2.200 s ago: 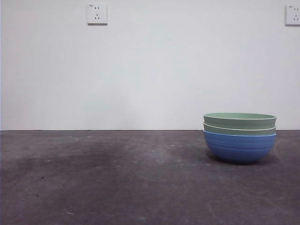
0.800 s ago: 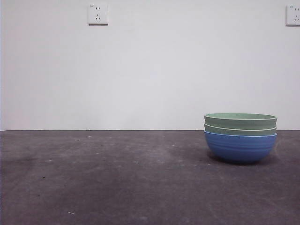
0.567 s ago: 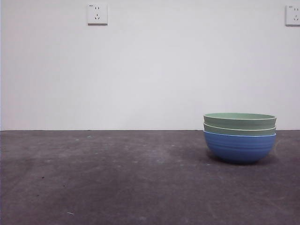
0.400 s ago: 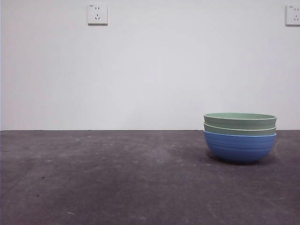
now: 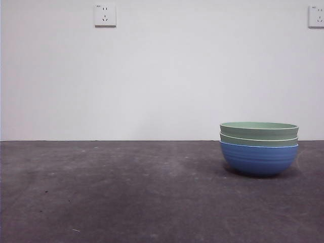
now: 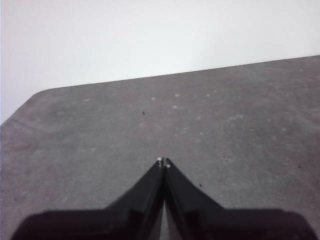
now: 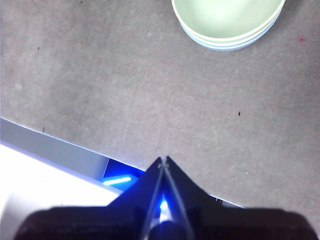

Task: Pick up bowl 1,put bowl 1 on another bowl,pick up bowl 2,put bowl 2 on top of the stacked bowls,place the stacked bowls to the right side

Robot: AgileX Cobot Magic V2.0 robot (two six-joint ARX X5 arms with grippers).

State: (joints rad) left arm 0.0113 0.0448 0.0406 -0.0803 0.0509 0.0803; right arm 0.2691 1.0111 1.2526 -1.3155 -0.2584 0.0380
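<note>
The stacked bowls [image 5: 258, 148] stand on the right side of the dark table: a blue ribbed bowl [image 5: 258, 159] at the bottom with two pale green bowls [image 5: 258, 131] nested in it, pale rims showing. From above, the right wrist view shows the same stack [image 7: 227, 20], well away from my right gripper [image 7: 163, 160], which is shut and holds nothing. Over bare table in the left wrist view, my left gripper [image 6: 162, 161] is shut and empty too. Neither arm appears in the front view.
A white wall with two sockets [image 5: 105, 14] rises behind the table. The table's edge [image 7: 60, 137] runs close to my right gripper, with a blue light [image 7: 117, 181] beyond it. A rounded table corner [image 6: 37, 96] lies ahead of my left gripper.
</note>
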